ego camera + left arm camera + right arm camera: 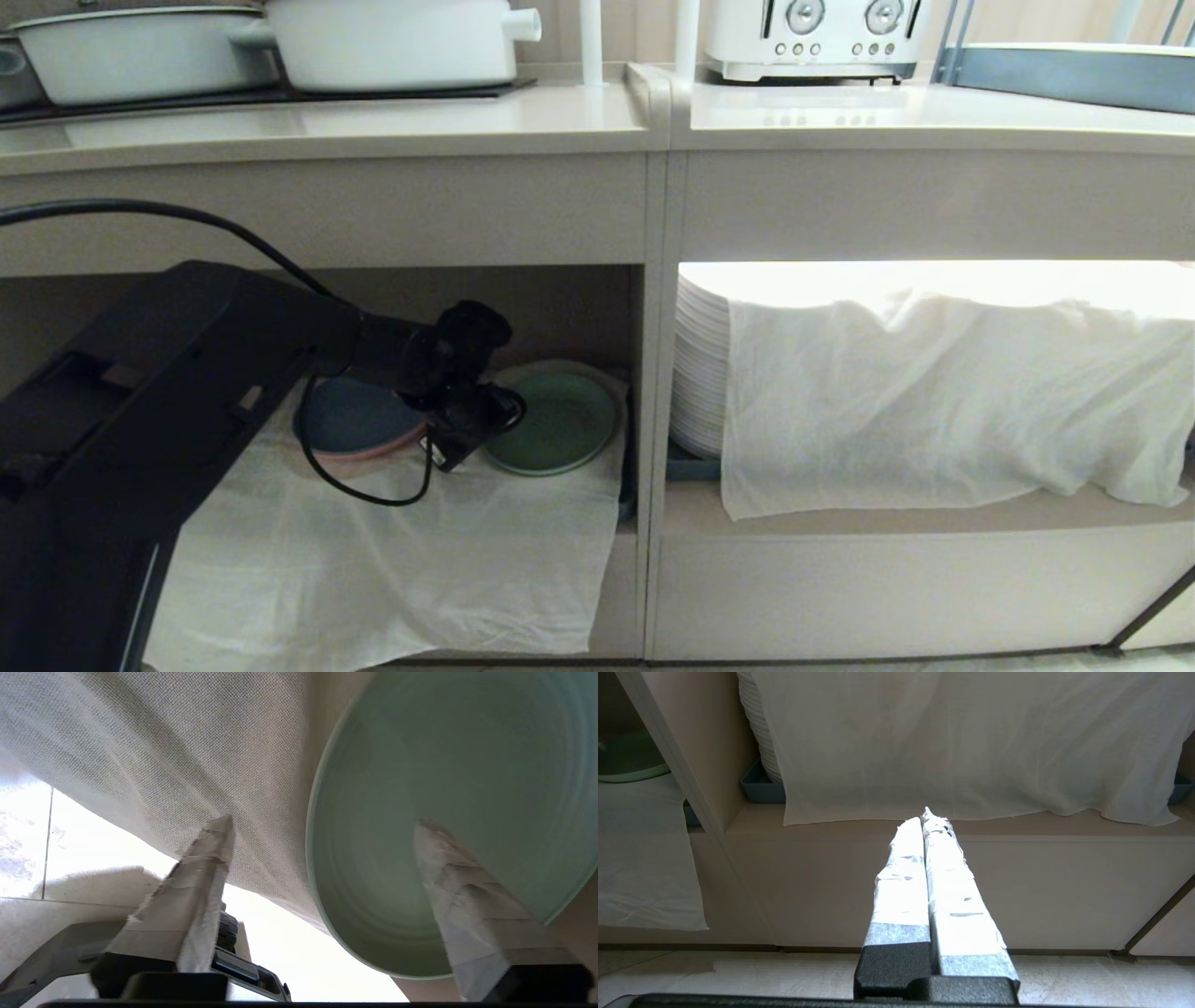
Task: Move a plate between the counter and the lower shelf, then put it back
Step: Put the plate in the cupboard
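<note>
The pale mint-green plate (560,420) lies flat on the white cloth (401,551) inside the lower shelf (638,355), at its right side. My left gripper (464,431) reaches into the shelf at the plate's left edge. In the left wrist view the left gripper (323,822) is open and holds nothing: one taped finger is over the plate (444,788), the other over the cloth (163,742), with the plate's rim between them. The counter (373,121) runs above. My right gripper (924,814) is shut and empty, parked low before the right bay. The plate (626,760) shows there too.
A blue plate (350,415) on a pinkish one lies left of my wrist. The right bay holds a tall white plate stack (700,373) under a draped cloth (934,401). White pots (392,42) and a toaster (812,37) stand on top.
</note>
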Robot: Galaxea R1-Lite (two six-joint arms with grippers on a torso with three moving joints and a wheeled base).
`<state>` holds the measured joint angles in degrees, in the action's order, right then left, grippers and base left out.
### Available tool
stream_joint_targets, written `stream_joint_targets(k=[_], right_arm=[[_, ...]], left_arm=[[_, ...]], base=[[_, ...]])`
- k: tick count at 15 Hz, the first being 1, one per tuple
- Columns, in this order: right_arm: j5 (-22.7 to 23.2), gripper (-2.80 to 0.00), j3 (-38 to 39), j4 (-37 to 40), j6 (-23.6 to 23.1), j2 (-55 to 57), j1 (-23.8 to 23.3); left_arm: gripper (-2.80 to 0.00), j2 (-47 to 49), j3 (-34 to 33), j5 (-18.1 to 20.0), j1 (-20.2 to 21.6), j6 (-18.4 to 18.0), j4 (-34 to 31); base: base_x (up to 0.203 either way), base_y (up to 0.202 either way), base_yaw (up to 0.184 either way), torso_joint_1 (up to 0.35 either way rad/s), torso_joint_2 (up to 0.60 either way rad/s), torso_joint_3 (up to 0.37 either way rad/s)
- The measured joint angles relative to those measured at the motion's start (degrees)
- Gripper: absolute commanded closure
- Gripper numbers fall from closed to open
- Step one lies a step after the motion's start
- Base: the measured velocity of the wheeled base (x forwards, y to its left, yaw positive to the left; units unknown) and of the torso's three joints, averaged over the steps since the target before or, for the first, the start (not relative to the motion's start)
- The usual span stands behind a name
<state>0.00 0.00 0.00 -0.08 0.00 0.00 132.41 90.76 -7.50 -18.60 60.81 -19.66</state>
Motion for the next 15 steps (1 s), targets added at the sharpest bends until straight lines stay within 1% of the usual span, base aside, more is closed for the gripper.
stream_joint_targets(k=[7,10,15], right_arm=[[0.0,0.0,0.0,0.0,-0.01,0.0,0.0],[-0.02,0.0,0.0,0.0,0.03,0.0,0.0],[0.0,0.0,0.0,0.02,0.04,0.0,0.0]], left_arm=[[-2.8,-1.11,-0.87,-0.16,-0.05,-0.06,-0.3],[-2.8,-1.9,-2.49,-0.18,-0.22,-0.22,-0.3],[-2.8,-2.95,-3.36,-0.24,-0.09,-0.2,-0.35]], base=[[0.0,0.0,0.0,0.0,0.0,0.0],[0.0,0.0,0.0,0.0,0.0,0.0],[0.0,0.0,0.0,0.0,0.0,0.0]])
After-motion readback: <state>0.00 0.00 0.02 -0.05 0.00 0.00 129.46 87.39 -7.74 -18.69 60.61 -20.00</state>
